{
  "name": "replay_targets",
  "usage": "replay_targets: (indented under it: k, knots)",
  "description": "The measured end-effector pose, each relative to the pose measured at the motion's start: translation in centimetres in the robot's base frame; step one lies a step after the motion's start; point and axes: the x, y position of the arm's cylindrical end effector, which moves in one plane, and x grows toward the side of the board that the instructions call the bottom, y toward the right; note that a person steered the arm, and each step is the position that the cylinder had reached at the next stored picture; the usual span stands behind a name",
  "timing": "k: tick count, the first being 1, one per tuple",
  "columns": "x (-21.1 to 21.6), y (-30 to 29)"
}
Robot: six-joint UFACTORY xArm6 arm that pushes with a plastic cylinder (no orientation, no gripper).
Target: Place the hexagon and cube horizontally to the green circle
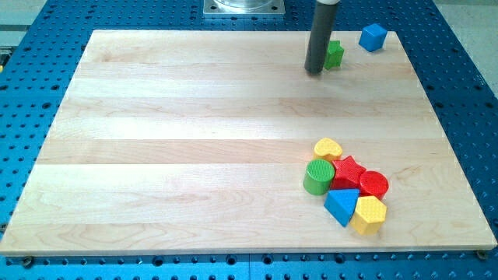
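While my tip touches one green block — no hand — six blocks clustered.

rod: upright, dark | my tip: view's upper right

Pale wooden board I see with smooth matt grain, blue perforated metal table around it, ribbed plastic green cylinder, matt dark rod ending at my tip

Green block partly behind the rod, its shape unclear.
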Motion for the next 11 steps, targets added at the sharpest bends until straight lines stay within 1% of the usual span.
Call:
replay_targets:
  k: [1,2,3,4,5,6,8,9,10,11]
  knots:
    - [0.2,0.2]
    - [0.2,2.5]
    - [5.2,6.7]
    - [12.8,14.6]
    - [24.0,14.6]
    - [29.6,8.7]
    - [28.6,-8.4]
    - [26.0,-13.3]
    - [22.7,-14.8]
    - [20.0,-15.1]
